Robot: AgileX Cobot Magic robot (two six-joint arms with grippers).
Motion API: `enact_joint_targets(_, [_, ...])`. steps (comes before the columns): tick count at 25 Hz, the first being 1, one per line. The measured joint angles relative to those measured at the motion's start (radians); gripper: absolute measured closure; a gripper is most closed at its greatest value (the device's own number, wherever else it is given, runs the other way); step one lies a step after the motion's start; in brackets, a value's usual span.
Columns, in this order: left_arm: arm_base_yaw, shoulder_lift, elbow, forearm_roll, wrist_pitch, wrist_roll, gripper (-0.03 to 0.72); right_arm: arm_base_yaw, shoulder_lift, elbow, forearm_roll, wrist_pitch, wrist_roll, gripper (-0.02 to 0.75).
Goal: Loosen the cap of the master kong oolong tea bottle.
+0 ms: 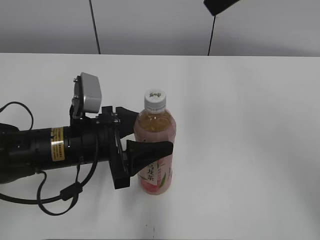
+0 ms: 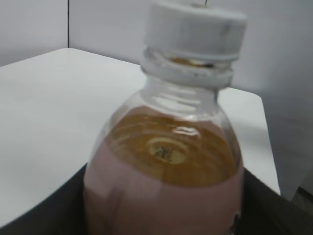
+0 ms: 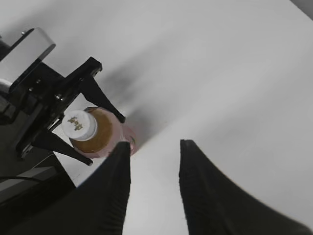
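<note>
The master kong oolong tea bottle [image 1: 156,125] stands upright on the white table [image 1: 250,125], with pale amber tea and a pink-and-white label. Its white cap [image 1: 155,99] is on. My left gripper [image 1: 150,132] reaches in from the left, with one finger behind the bottle and one in front, shut on its body below the shoulder. In the left wrist view the bottle [image 2: 166,147] and cap [image 2: 195,32] fill the frame between the dark fingers [image 2: 164,215]. My right gripper [image 3: 154,144] is open and empty, high above the table to the right of the bottle [image 3: 105,132] and cap [image 3: 78,125].
The left arm with its grey wrist camera [image 1: 90,95] and cables [image 1: 60,200] lies across the table's left side. A dark part of the right arm [image 1: 220,5] shows at the top edge. Behind the table is a grey wall.
</note>
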Motion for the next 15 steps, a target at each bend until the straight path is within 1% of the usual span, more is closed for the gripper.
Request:
enact_joint_targets(3, [0.0,-0.001,-0.003,0.028,-0.001,-0.012,0.223,0.04,0.028,-0.001,-0.028,0.004,0.0,0.463])
enact_joint_targets(9, [0.0,-0.001,-0.005,0.036,-0.001,-0.017,0.223,0.114,0.076,-0.042,-0.053,0.008,0.004,0.405])
enact_joint_targets(11, [0.0,-0.001,-0.005,0.036,-0.001,-0.019,0.223,0.14,0.099,-0.077,-0.067,0.009,0.035,0.394])
enact_joint_targets(15, [0.0,-0.002,-0.005,0.037,-0.001,-0.019,0.223,0.207,0.153,-0.12,-0.141,0.009,0.141,0.388])
